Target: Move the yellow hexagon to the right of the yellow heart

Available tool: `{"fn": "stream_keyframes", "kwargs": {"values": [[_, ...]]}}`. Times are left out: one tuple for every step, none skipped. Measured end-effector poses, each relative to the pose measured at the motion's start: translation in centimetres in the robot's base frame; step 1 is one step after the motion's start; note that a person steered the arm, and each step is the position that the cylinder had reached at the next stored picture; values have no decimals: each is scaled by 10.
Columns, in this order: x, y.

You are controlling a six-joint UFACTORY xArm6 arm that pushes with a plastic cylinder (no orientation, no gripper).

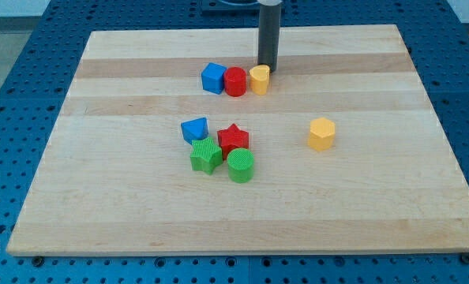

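Note:
The yellow hexagon (321, 134) lies alone on the wooden board (124, 205), right of the middle. The yellow heart (260, 80) sits near the view's top centre, at the right end of a row with a red cylinder (235, 82) and a blue cube (213, 78). My tip (267, 67) is just behind the yellow heart, at its upper right edge, touching or nearly touching it. The hexagon is well below and to the right of the tip.
A cluster sits at the board's middle: a blue block (195, 129), a red star (234, 139), a green star (206, 155) and a green cylinder (241, 166). Blue perforated table surrounds the board.

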State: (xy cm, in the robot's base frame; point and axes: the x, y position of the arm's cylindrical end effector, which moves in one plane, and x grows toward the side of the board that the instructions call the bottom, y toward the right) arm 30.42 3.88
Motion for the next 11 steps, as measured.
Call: {"fn": "stream_keyframes", "kwargs": {"values": [[0, 20], [16, 87], [74, 132], [116, 156], [151, 148], [196, 129], [196, 103], [196, 100], [190, 98], [188, 82], [168, 63]]}}
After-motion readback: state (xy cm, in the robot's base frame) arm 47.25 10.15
